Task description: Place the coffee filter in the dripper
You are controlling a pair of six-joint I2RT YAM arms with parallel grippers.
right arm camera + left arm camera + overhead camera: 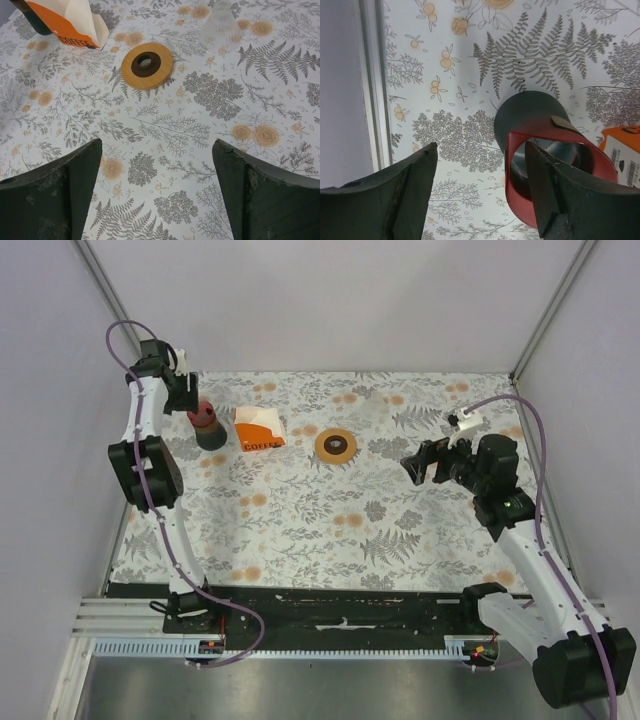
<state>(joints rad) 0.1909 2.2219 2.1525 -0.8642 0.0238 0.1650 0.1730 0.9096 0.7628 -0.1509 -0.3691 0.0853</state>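
Hovering at the table's far left, my left gripper (480, 147) has its jaws apart with the edge of the jar's red rim between them, one finger in front of the jar (205, 423). The coffee filter (82, 12) sits in the orange pack (260, 440) just right of that jar, white paper poking out of the open top, so my left arm is nearer. The dripper (336, 446) lies bare between the pack and my right gripper (157, 145), which is spread wide and empty.

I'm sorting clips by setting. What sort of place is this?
Probably a robot test booth: plain white walls enclose a floral-covered table, with left arm and right arm bolted at its near edge.
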